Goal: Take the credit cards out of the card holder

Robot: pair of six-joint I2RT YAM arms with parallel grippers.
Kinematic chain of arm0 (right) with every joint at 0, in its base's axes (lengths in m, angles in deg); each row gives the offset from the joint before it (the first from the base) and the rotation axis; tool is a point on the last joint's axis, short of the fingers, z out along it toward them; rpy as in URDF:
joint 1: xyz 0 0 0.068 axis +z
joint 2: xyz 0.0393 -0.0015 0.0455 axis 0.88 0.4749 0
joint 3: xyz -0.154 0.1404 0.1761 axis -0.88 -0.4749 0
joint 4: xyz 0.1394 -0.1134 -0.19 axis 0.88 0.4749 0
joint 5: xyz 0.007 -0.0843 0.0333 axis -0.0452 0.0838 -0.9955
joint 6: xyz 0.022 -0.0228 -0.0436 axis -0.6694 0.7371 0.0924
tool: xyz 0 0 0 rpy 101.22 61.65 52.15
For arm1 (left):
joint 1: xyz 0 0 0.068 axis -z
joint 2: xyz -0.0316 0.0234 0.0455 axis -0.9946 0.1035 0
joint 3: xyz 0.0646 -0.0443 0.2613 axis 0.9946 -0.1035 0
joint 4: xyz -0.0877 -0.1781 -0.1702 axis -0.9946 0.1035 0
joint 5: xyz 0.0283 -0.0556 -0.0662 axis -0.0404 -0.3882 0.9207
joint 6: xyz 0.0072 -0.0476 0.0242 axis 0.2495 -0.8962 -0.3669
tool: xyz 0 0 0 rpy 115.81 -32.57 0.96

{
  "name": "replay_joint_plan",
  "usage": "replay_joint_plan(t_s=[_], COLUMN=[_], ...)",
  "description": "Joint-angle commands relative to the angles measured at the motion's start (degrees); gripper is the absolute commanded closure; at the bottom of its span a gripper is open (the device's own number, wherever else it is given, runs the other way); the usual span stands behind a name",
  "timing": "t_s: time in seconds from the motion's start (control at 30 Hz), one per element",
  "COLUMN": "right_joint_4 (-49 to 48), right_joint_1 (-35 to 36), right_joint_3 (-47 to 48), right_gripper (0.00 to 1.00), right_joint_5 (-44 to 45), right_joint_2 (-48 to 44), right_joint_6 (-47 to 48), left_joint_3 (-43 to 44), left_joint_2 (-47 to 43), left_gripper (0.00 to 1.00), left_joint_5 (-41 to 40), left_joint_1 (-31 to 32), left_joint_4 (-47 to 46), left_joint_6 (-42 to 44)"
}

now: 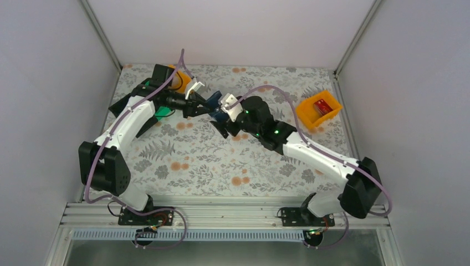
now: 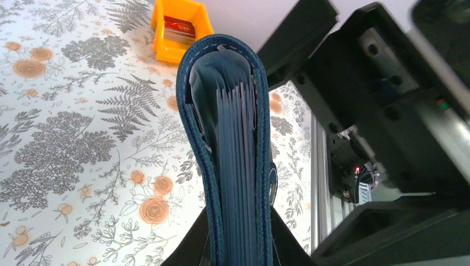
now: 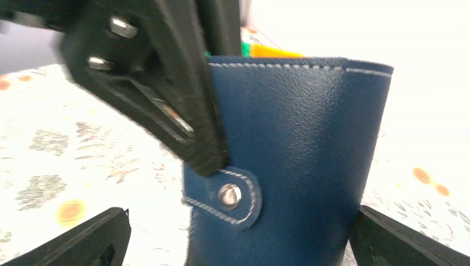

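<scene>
The card holder (image 2: 235, 138) is a navy folded wallet, held upright off the table. My left gripper (image 2: 239, 238) is shut on its lower end. Edge-on, only blue pocket layers show, with no card sticking out. In the right wrist view its outer face (image 3: 294, 144) and snap tab (image 3: 230, 194) fill the middle. My right gripper (image 3: 238, 244) is open, one finger on each side of the holder. In the top view both grippers meet at the holder (image 1: 214, 101) at mid-table. A thick red pack lies in the right orange bin.
The right orange bin (image 1: 308, 118) stands at the right of the floral table and also shows in the left wrist view (image 2: 166, 52). Another orange bin (image 1: 182, 83), a black bin (image 1: 162, 72) and a green bin (image 1: 161, 113) sit at the back left by my left arm.
</scene>
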Motion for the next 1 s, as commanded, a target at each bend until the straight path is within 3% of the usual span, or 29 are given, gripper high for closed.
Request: replay_joint_plan(t_s=[0.0,0.1,0.3,0.53,0.97], right_joint_4=[-0.2,1.6,-2.4,-3.5,-2.1], right_joint_1=[-3.1,-6.7,-12.7,-18.1,-18.1], right_joint_3=[-2.2,-1.9,-4.2,-1.6,2.0], right_gripper=[0.01,0.01,0.01,0.01,0.04], right_joint_5=[-15.1,-24.9,-30.2,-44.9,-51.1], right_joint_2=[-6.2,-8.7,-15.3,-17.2,-10.7], right_joint_6=[0.6,0.3,-5.9,-12.5,-14.8], left_joint_3=[-0.3,-0.3,1.4,4.3,7.8], left_joint_2=[-1.9,-2.4,-4.5,-5.8,-7.1], left_gripper=[0.98,0.98,0.98,0.98,0.98], left_joint_5=[1.2,0.8,1.9,2.5,1.1], left_joint_1=[0.1,0.2,1.4,3.2,5.2], left_joint_4=[0.3,2.8,8.2,15.8,19.2], left_joint_6=[2.7,6.1,12.3,21.0,22.8])
